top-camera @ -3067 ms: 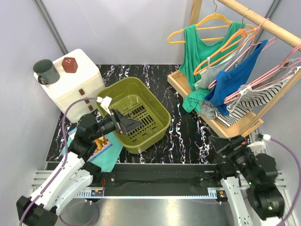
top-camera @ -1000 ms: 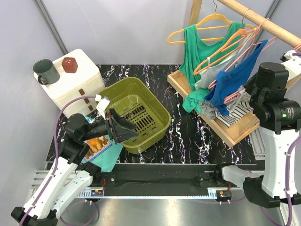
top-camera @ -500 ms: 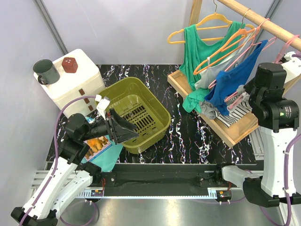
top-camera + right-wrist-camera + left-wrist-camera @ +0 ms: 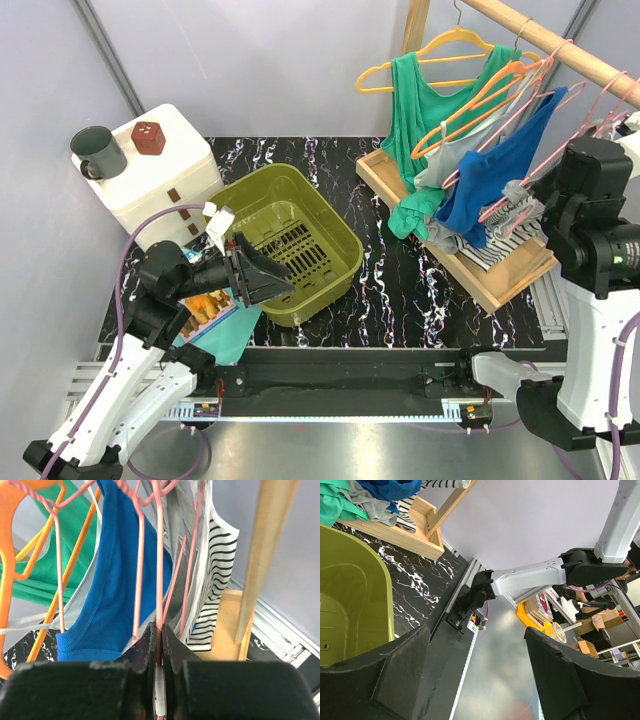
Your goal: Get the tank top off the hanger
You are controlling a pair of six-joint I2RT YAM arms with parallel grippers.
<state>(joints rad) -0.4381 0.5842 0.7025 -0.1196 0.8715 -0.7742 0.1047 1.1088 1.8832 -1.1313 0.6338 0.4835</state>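
Your counter [image 4: 400, 290] has a wooden rack [image 4: 487, 285] at its far right corner, and the tank tops [image 4: 495, 170] hang there. Your right hand [image 4: 159, 635] is squeezed tight on a thin pink hanger [image 4: 159, 580]. Your left hand [image 4: 476, 631] is wide open and holds nothing, toward the near left corner.

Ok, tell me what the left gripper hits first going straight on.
Likely the right arm: the open left gripper aims there. The olive basket sits close to that line, so with depth unclear it might graze that first.
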